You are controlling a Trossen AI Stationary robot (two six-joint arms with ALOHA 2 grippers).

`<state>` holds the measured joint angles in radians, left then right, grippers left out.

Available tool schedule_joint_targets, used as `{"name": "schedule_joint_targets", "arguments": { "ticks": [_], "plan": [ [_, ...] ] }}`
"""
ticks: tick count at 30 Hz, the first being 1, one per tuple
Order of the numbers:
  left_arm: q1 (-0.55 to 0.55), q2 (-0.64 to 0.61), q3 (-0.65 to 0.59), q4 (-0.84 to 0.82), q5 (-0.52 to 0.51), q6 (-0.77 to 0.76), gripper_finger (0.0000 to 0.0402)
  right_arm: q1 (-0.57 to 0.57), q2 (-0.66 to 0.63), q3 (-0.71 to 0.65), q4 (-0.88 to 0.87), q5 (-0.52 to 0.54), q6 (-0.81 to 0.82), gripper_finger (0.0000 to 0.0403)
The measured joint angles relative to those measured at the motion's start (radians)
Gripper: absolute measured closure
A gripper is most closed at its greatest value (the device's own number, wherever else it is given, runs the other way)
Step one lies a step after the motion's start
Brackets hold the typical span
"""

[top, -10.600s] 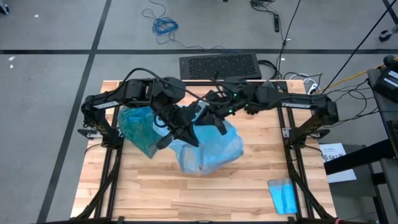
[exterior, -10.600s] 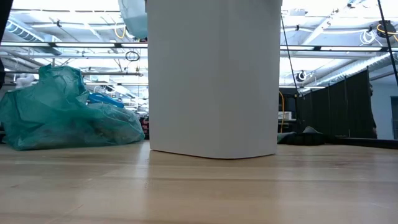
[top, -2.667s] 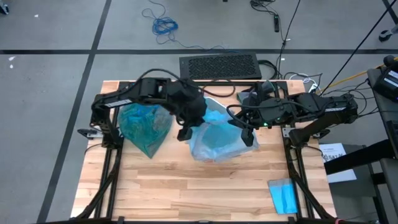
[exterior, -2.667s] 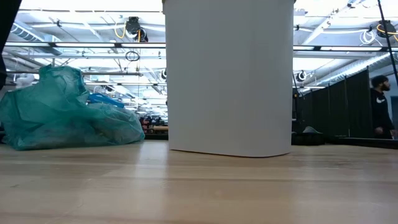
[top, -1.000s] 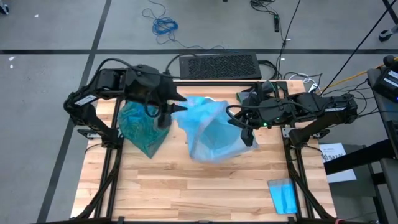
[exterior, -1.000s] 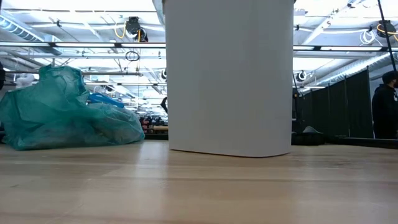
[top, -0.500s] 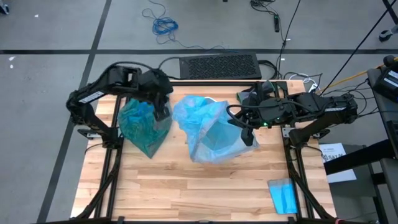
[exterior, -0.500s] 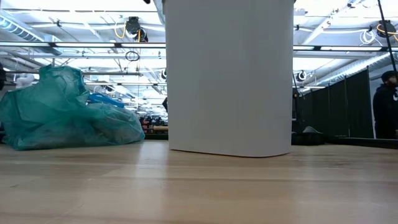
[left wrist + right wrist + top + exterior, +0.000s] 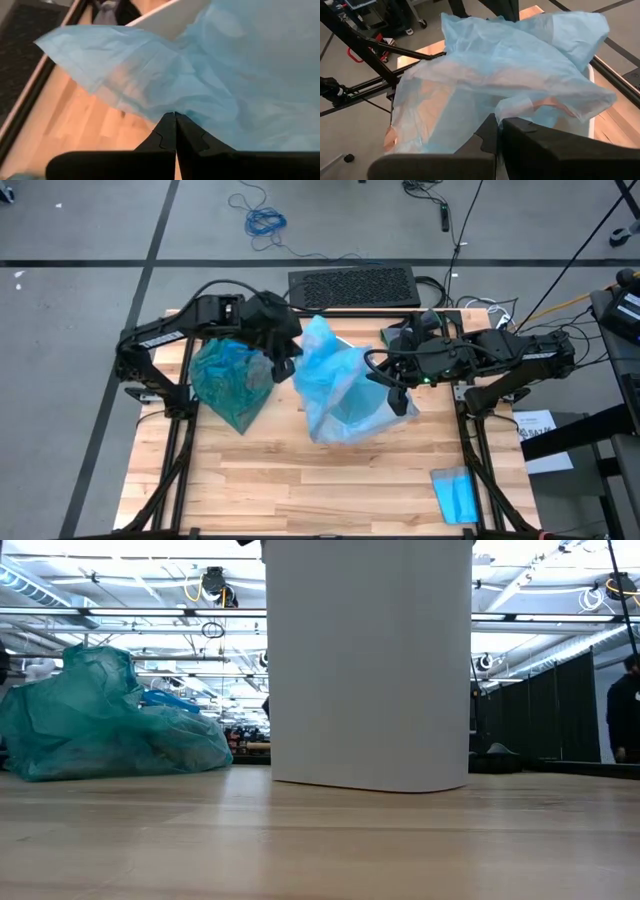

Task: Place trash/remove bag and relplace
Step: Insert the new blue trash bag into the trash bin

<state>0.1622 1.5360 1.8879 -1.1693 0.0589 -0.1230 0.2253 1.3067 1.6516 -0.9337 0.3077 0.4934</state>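
The teal bag [image 9: 228, 380] lies full on the table's left part, resting on its underside [image 9: 110, 765]. The trash is hidden from view. A paler blue bag [image 9: 340, 380] is draped over the white bin [image 9: 368, 665] at the middle of the table. My left gripper [image 9: 287, 368] is shut at that bag's left edge, between the two bags. My right gripper [image 9: 398, 395] is shut on the bag's right edge. My left gripper pinches the pale blue bag's loose edge [image 9: 162, 111] between its two shut fingers, at their tips. It comes slanting down from the table's left side. The plastic rises slack from the hold toward the bin's rim [image 9: 165, 20]. My right gripper pinches the pale blue bag's edge [image 9: 492, 111] on the bin's right side between its shut fingers. It comes slanting down from the table's right side. The plastic billows loosely above and beyond the fingers.
A small folded blue sheet [image 9: 457, 495] lies near the table's front right corner. A black perforated mat [image 9: 352, 285] sits at the far edge. In the low view, a person [image 9: 625, 710] stands in the room beyond the table, at the right of that view.
My left gripper has shut, sunk and gone toward the table's far edge, up against the pale blue bag. The bag's left flap, which was spread out leftward, now stands bunched up closer to the bin. My right gripper has moved sideways and risen slightly.
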Motion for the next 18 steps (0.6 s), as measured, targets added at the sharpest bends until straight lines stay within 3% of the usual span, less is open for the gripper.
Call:
{"name": "schedule_joint_targets", "arguments": {
  "ticks": [6, 18],
  "plan": [
    [-0.027, 0.021, 0.001, 0.063, 0.067, 0.007, 0.0401, -0.011, 0.0, 0.0, 0.001, -0.001, -0.01, 0.0403],
    [-0.05, 0.209, 0.0, 0.099, 0.224, 0.032, 0.0401, -0.042, 0.0, 0.0, 0.027, -0.027, -0.026, 0.0403]
  ]
}}
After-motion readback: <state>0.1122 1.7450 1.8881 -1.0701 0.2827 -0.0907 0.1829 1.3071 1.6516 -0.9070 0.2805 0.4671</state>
